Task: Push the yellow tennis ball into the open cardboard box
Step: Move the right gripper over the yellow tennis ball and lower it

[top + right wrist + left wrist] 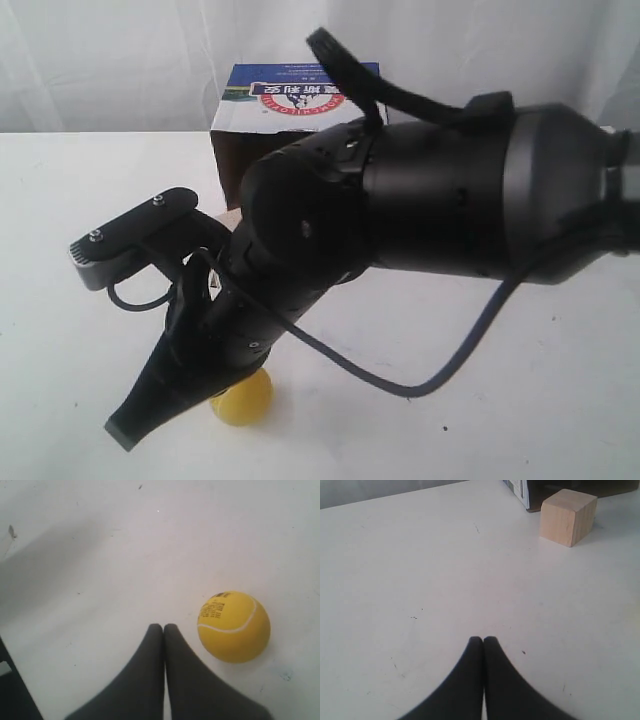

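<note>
Foreground: right gripper [163, 627], jaws pressed together and empty, tip low over the white table [520, 400]; the yellow tennis ball [234, 626] rests just beside it. Bare tabletop lies open around the ball. Left gripper [483, 640] is likewise closed on nothing. Farther back, a wooden cube [568, 516] stands near the open cardboard box [300, 100], close to the table's rear edge.

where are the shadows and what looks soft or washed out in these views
Exterior view: the near arm looms large and soft, hiding much of the box. Left wrist view: even light, the cube crisp with one shaded face. Right wrist view: a broad soft shadow crosses the table; the ball is sharp, the fingers plain black.
</note>
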